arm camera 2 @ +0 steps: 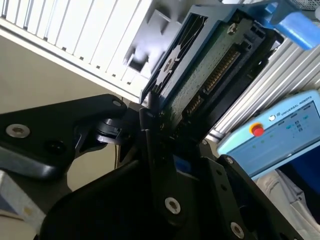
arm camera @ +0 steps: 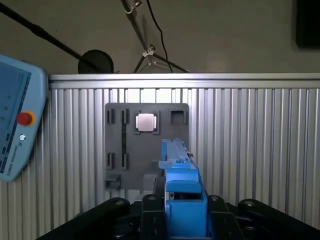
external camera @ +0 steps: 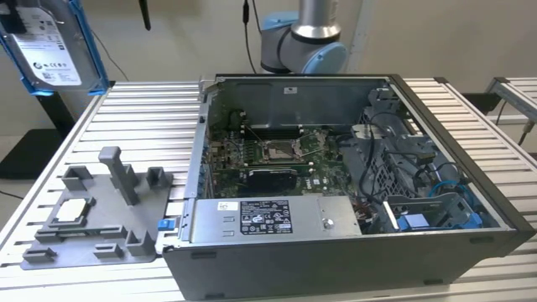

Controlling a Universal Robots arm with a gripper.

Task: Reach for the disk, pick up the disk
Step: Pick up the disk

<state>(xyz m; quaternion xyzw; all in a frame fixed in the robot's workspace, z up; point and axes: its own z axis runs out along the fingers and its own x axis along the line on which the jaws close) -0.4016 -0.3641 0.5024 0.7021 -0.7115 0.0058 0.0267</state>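
Over ribbed aluminium table (external camera: 143, 119), hand (arm camera: 184, 212) clamped on white-labelled, blue-framed disk (external camera: 52, 47).

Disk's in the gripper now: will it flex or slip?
Likely rigid and heavy for its size: the disk is metal-cased. Gripped across its flat faces by the gripper, it could slip. Its exposed circuit board looks fragile.

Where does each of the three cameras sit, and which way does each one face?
Exterior view: off the arm, above the table, looking down into the open computer case; the arm stands behind it.
First wrist view: on the arm, looking down past the gripper to the grey plate.
Second wrist view: on the arm, looking along the gripper at the disk's circuit-board side.
All three share the disk, held in the gripper.
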